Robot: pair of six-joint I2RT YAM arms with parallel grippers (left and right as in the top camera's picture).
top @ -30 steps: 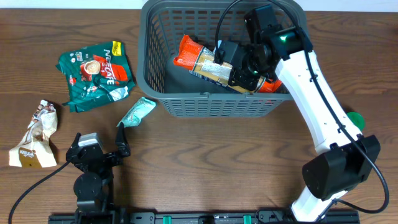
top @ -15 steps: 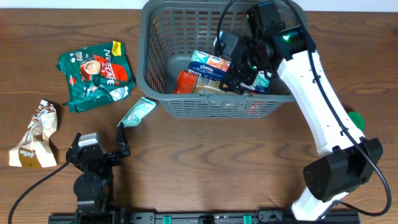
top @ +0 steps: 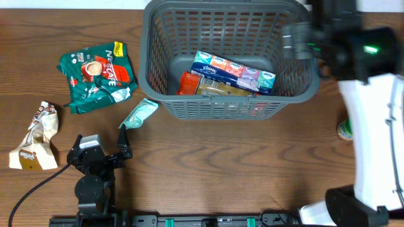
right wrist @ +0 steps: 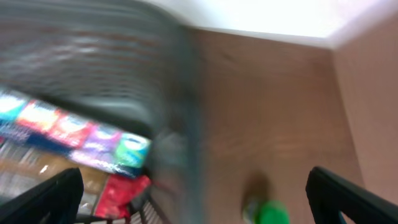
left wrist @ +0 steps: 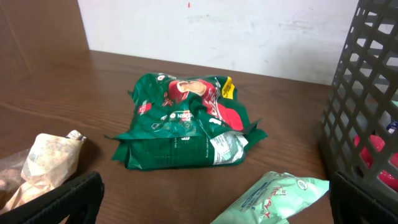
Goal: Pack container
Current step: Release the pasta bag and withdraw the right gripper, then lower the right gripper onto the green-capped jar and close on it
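Note:
The container (top: 153,63), a dark grey slotted basket, stands at the back centre of the table. In it a multicoloured tissue pack (top: 233,70) lies over a red and tan packet (top: 207,88). My right gripper (right wrist: 199,205) is open and empty, blurred, above the container's right wall (right wrist: 183,124). Its arm (top: 363,53) rises at the far right. My left gripper (top: 101,151) rests open near the table's front left. A pale green sachet (left wrist: 273,198) lies on the table just beyond its right finger (left wrist: 367,199), untouched.
A green Nescafe bag (top: 98,74) lies left of the container and shows in the left wrist view as a green bag (left wrist: 186,121). A crumpled beige packet (top: 38,135) sits at the far left. A green-capped item (top: 344,129) stands right of the container.
The right gripper opened and let go of its load in the container, then rose and swung right, out of the basket. The tissue pack now lies in the container. The left arm stayed still.

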